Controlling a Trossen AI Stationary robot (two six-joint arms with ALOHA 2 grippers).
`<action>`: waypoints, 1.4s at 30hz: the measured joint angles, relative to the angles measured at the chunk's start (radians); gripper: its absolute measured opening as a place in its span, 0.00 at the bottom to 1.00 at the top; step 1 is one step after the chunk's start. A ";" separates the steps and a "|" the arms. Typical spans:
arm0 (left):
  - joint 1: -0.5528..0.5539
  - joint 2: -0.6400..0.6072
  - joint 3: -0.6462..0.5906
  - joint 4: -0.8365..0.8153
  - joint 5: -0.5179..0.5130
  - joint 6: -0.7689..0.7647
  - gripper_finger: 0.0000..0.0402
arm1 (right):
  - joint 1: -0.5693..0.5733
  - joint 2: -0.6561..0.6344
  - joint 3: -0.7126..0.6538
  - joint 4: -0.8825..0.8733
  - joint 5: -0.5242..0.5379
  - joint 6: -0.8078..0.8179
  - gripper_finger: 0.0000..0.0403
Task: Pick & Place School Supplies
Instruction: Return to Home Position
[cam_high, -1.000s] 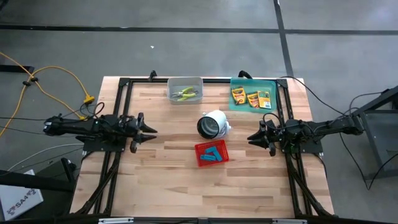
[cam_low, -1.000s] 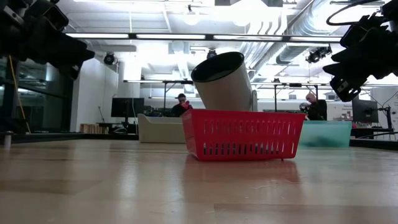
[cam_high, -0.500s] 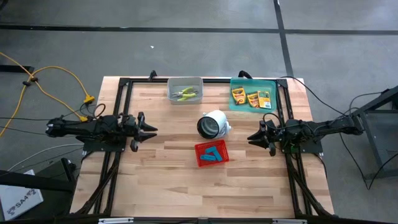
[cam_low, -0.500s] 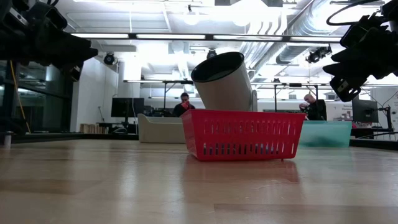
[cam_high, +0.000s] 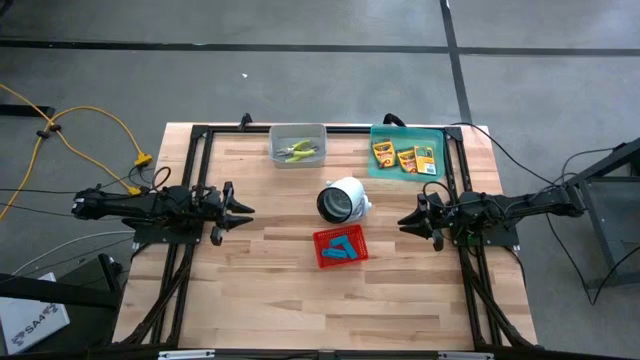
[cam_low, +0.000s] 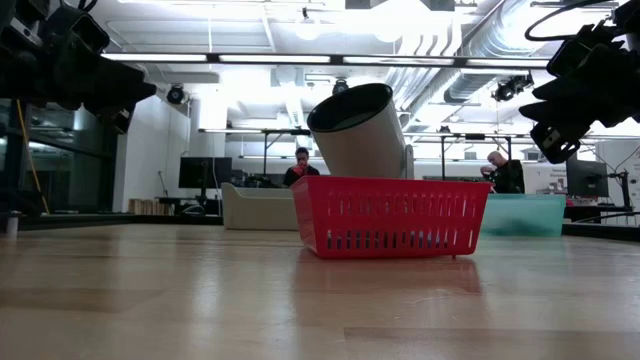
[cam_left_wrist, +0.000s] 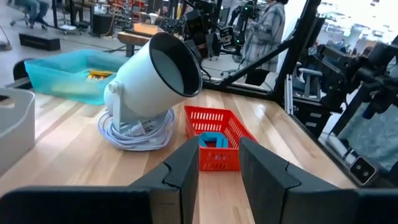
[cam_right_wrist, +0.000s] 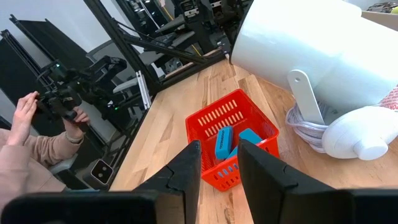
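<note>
Three yellow-and-green crayon boxes (cam_high: 405, 157) lie in the green tray (cam_high: 400, 134) at the far right. Yellow-green-handled plier tools (cam_high: 300, 151) lie in the grey bin (cam_high: 298, 127) at the far middle. Light-blue blocks (cam_high: 343, 246) lie in the red basket (cam_high: 320, 240) at the table's middle, and show again as blue blocks (cam_right_wrist: 224, 142) in the right wrist view. My left gripper (cam_high: 248, 211) hovers open at the left edge, pointing level at the basket. My right gripper (cam_high: 403, 222) hovers open at the right edge. Neither has anything between its fingers.
A white cylinder lamp (cam_high: 345, 198) with a dark opening stands tilted on its coiled white cord (cam_left_wrist: 140, 130), just beyond the red basket. A black frame (cam_high: 200, 135) runs along the table's left, far and right sides. People show in the room behind the table.
</note>
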 joint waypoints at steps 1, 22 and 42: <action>0.000 0.000 0.000 0.000 0.000 0.015 0.27 | 0.000 0.000 0.000 0.000 0.000 0.000 0.24; 0.000 0.000 0.000 0.001 0.000 0.122 0.27 | 0.000 0.000 0.000 0.000 0.000 0.000 0.24; 0.000 0.000 0.000 0.001 0.000 0.120 0.27 | 0.000 0.000 0.000 0.000 0.000 0.000 0.24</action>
